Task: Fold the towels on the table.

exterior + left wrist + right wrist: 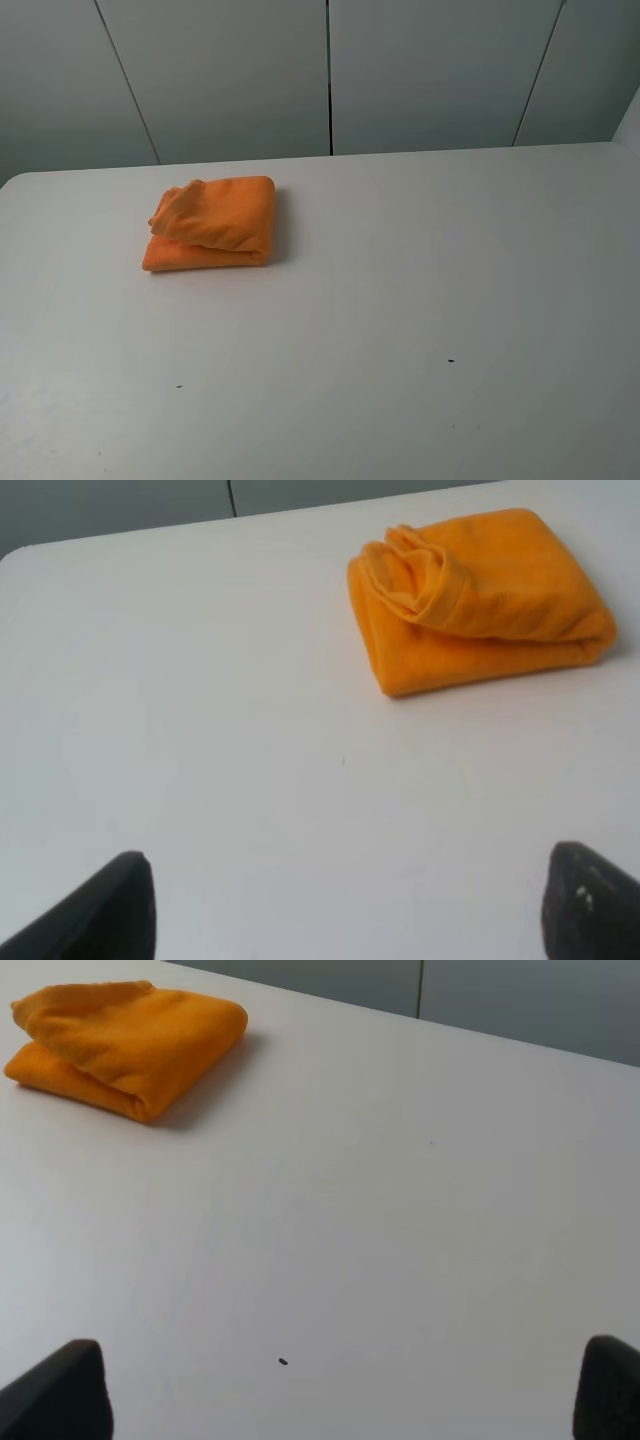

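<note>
A bright orange towel (212,224) lies folded into a thick bundle on the white table (400,300), left of centre toward the far edge. One corner of it is bunched up on top. The left wrist view shows the towel (480,595) well ahead of my left gripper (345,920), whose dark fingertips (110,910) stand wide apart, open and empty. In the right wrist view the towel (125,1045) lies far off from my right gripper (340,1395), also open with nothing between its fingertips (612,1385). Neither arm shows in the exterior high view.
Grey wall panels (330,70) rise behind the table's far edge. A few tiny dark specks (450,361) dot the tabletop. The table's rounded far-left corner (15,180) lies near the towel.
</note>
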Controlling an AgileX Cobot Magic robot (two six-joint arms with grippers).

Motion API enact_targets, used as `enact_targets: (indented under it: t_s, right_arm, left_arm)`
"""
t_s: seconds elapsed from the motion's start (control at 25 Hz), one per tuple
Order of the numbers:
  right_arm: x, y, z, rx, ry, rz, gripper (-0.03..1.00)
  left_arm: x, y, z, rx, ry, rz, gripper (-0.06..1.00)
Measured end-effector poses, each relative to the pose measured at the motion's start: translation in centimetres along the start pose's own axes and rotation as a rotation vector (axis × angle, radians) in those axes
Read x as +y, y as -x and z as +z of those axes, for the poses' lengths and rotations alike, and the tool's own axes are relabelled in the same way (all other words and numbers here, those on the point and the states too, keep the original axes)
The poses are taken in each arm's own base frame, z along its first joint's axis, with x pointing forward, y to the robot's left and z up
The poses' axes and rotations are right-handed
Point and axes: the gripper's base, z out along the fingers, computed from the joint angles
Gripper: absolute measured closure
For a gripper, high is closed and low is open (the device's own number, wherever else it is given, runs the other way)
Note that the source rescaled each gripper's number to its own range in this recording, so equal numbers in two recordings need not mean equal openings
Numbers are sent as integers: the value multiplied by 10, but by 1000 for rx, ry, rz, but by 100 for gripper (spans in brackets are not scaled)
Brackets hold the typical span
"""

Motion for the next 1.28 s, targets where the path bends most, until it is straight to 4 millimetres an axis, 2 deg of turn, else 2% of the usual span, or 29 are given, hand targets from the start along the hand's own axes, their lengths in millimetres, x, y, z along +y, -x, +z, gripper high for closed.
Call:
enact_targets:
  t_s: [0.52,0.92,1.28]
  right_arm:
    - [2,0,0,2,10,6,-3]
    - [7,-1,-1,-10,-281,140,-3]
    - [10,-1,0,-8,-389,173,-3]
  left_arm:
    - [-1,0,1,-7,18,-9,-5]
    - [-4,0,-1,0,200,-118,-5]
    - [-4,0,-1,1,235,-139,-5]
